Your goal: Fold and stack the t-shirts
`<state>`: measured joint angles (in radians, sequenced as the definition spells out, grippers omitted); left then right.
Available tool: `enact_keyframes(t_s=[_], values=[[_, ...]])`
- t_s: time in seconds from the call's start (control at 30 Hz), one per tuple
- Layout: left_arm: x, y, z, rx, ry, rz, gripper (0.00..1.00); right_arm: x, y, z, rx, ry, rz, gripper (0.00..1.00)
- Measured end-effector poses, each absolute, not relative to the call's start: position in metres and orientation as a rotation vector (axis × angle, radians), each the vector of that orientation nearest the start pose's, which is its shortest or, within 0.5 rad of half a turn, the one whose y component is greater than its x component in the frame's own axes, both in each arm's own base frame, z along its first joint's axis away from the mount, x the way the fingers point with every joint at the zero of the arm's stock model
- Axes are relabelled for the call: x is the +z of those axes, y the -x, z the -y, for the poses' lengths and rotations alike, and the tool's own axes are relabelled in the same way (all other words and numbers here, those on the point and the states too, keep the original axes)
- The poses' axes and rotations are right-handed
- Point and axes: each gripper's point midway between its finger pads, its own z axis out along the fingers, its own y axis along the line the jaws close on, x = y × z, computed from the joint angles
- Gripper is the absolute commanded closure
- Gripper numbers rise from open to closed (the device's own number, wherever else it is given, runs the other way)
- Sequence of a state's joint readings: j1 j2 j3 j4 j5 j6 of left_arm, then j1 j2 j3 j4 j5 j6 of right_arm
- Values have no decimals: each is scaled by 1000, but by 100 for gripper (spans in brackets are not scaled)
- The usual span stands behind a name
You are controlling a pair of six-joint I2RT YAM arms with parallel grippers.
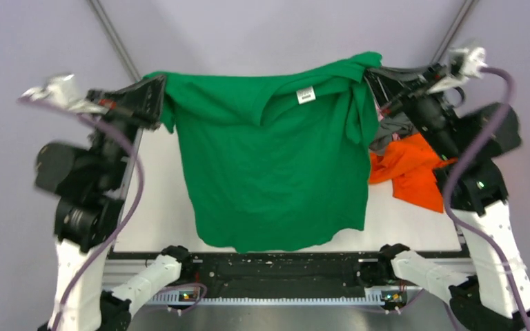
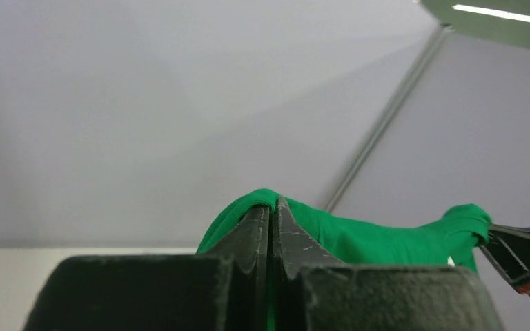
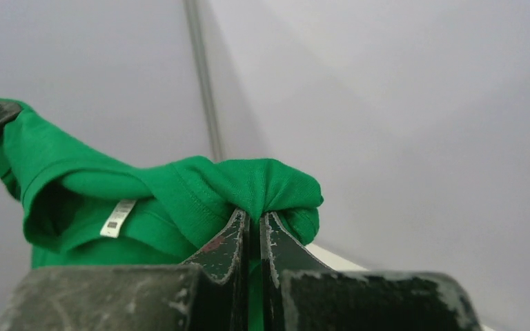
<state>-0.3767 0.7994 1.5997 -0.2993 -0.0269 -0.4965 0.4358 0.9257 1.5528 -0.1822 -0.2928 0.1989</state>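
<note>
The top camera looks down from above and behind me, far enough back to take in both sides, while each wrist camera sits close behind my left gripper (image 2: 272,207) or right gripper (image 3: 254,219), peering upward past the fingertips, and all three views share the green t-shirt (image 1: 269,172) between my grippers.

L gripper (image 2: 272,207), R gripper (image 3: 252,217): high, clamped.

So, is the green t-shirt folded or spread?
Spread: the green t-shirt hangs open, shoulders pinched by the left gripper and the right gripper.

White table (image 1: 159,207): orange t-shirt (image 1: 414,172) crumpled at right; grey t-shirt (image 1: 388,129), seemingly, just behind.
</note>
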Motion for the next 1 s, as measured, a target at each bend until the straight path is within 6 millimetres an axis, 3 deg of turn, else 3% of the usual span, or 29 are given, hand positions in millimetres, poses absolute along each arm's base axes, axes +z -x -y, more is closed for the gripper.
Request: enact_keyframes(t_s=[0.07,0.2,0.3,0.37,0.47,0.57,0.67,0.77,0.83,0.9,1.0], values=[[591,-228,94,-702,143,-1183,100,572,-246,-164,654,356,-1154,100],[545,-329,101,-512,235,-1374,100,532,-331,-175,503,306,-1296,100],[515,-387,93,-424,277,-1492,100,497,-396,-185,404,295,-1407,100],[507,-425,78,-396,315,-1542,100,484,-435,-188,360,279,-1467,100],[513,-462,57,-385,351,-1552,100,490,-464,-184,331,252,-1482,100],[525,-463,55,-406,336,-1536,100,515,-464,-178,326,237,-1444,100],[543,-443,58,-436,307,-1500,100,539,-446,-172,345,221,-1392,100],[541,-415,51,-430,309,-1494,100,534,-416,-172,410,245,-1400,100],[526,-396,45,-413,320,-1514,100,514,-399,-175,462,264,-1442,100],[497,-380,39,-392,344,-1552,100,466,-377,-179,526,272,-1551,100],[410,-361,31,-341,404,-1677,100,374,-346,-190,610,270,-1776,100]])
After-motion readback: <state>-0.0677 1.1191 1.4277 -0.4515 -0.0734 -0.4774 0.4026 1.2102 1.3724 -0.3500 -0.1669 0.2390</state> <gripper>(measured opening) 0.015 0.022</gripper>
